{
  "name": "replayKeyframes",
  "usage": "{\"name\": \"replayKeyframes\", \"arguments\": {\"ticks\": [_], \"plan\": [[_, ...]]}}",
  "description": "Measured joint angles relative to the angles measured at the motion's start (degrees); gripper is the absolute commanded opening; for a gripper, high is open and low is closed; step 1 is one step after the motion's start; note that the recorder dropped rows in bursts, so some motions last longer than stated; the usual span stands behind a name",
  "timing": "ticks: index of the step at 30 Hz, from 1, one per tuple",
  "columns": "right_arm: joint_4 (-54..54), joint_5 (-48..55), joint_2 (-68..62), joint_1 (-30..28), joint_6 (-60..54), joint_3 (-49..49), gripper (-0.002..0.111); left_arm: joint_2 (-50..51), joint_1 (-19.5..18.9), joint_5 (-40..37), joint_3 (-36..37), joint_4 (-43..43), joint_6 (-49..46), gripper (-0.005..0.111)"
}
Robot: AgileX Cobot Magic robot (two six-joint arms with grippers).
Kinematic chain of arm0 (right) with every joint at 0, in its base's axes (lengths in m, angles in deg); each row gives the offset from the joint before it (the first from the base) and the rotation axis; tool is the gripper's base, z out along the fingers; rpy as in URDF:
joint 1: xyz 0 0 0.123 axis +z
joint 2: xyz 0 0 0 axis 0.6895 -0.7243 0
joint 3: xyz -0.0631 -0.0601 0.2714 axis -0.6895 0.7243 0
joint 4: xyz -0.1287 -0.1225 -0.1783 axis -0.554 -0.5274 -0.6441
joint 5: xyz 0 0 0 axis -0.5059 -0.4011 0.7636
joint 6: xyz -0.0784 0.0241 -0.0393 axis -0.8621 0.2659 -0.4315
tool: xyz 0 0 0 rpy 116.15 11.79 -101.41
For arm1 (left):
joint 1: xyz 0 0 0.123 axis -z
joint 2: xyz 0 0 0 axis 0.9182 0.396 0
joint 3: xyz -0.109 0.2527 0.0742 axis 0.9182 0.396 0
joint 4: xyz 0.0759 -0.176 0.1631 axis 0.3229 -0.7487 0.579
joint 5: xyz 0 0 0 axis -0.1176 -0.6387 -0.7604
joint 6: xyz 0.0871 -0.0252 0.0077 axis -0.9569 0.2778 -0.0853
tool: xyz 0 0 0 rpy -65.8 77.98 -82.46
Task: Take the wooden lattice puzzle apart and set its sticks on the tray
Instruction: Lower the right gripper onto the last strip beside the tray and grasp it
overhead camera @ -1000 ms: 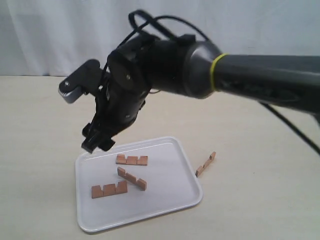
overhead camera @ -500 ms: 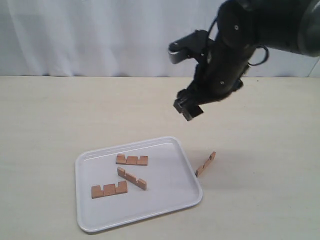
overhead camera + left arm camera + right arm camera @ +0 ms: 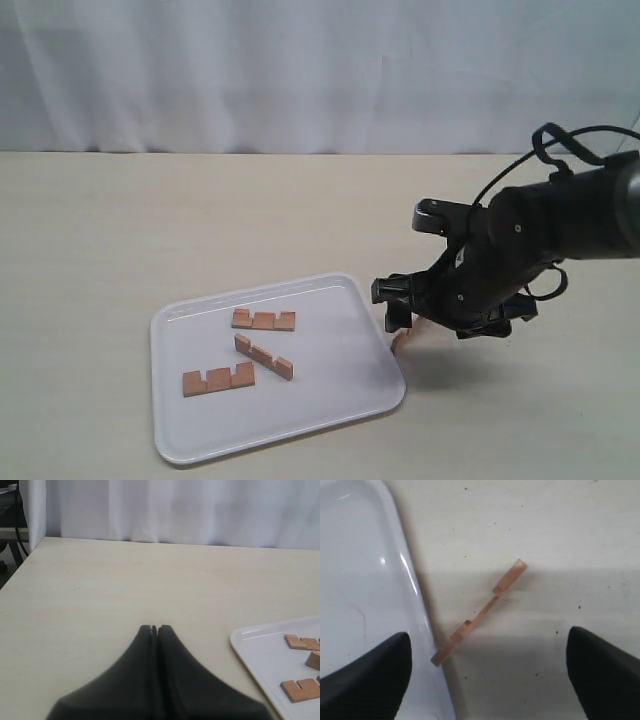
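The right gripper (image 3: 487,632) hangs wide open and empty over the last stick (image 3: 480,612), which lies on the table (image 3: 555,525) with one end against the tray (image 3: 415,582) rim. It should descend straight and close across the stick, clear of the rim. The left gripper (image 3: 154,629) is closed and empty. Compared with a moment ago, the right gripper is much lower; the three sticks (image 3: 264,320) in the tray are unmoved.

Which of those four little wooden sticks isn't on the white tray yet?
The stick lying on the table, just off the tray edge, under the open right gripper. The other three sticks lie inside the tray.
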Motion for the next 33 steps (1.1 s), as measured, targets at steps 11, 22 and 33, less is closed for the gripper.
{"name": "replayKeyframes", "arguments": {"ticks": [11,22,33], "plan": [[-0.54,-11.36,-1.22,1.75,7.24,2.81,0.079,0.00,0.00,0.00,0.00,0.00,0.00,0.000],[-10.91,-8.92,-4.73,1.75,11.64,-0.45,0.071,0.00,0.00,0.00,0.00,0.00,0.00,0.000],[-19.97,-4.04,-5.05,1.75,16.03,-1.13,0.012,0.00,0.00,0.00,0.00,0.00,0.00,0.000]]}}
